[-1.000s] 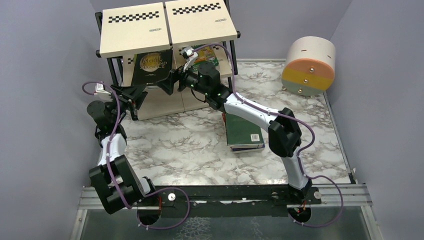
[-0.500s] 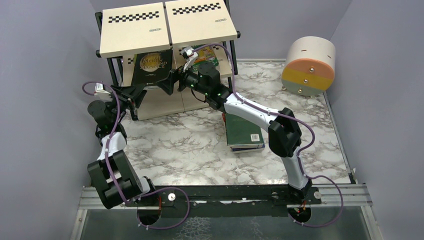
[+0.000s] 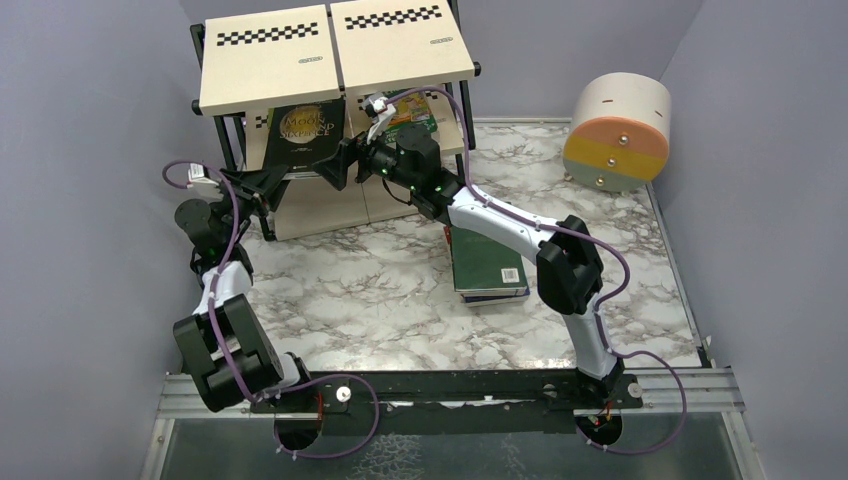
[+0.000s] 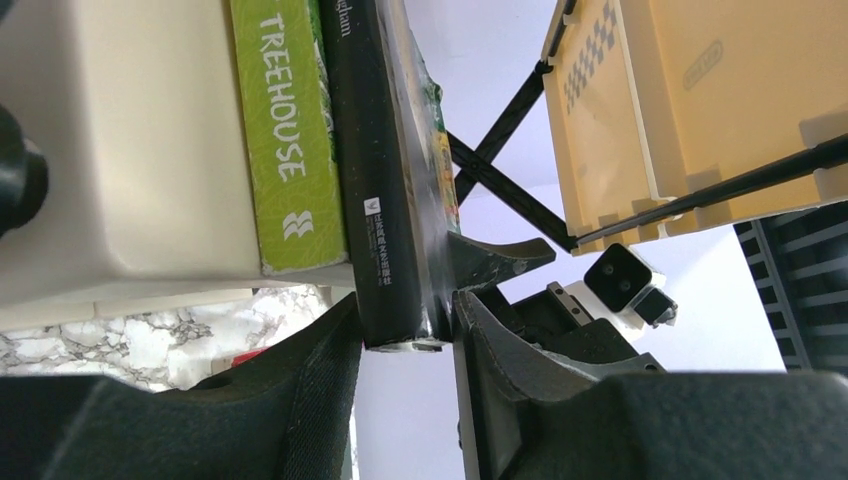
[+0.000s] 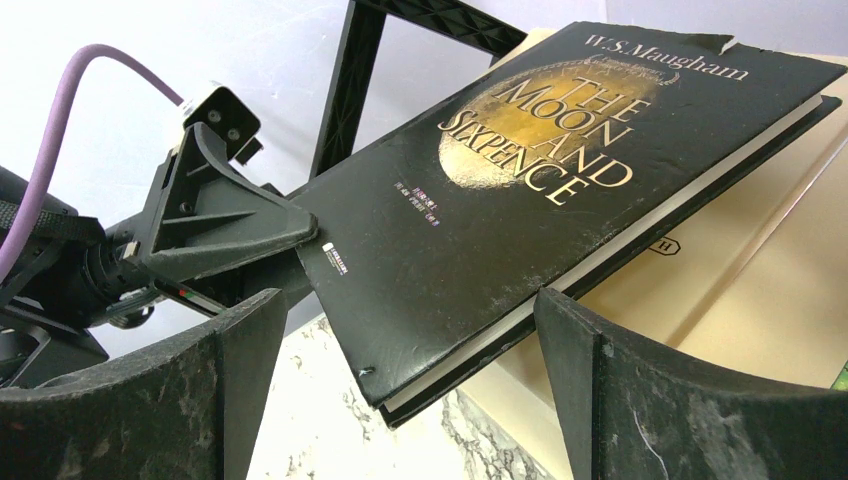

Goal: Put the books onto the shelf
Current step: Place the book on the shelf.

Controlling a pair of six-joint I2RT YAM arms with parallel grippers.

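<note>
A black book with a gold title (image 3: 303, 132) lies tilted on the shelf's (image 3: 335, 50) middle tier, its near end sticking out. My left gripper (image 3: 272, 186) is shut on its near left corner. In the left wrist view both fingers (image 4: 320, 380) press the black book's spine (image 4: 385, 200), next to a green book (image 4: 285, 130). My right gripper (image 3: 337, 165) is open at the near right corner. In the right wrist view its fingers (image 5: 230, 390) stand apart on either side of the black book (image 5: 520, 190). More books (image 3: 488, 265) are stacked on the table, a dark green one on top.
A round beige-and-orange drum (image 3: 617, 130) sits at the back right. A colourful book (image 3: 410, 115) lies on the shelf's right half behind my right wrist. Grey walls close in both sides. The shelf's black frame bars (image 5: 350, 90) run close to both grippers.
My left gripper's jaws have closed in on the black book's corner, and the left arm's elbow has shifted slightly left. The right arm and the book have not moved.
</note>
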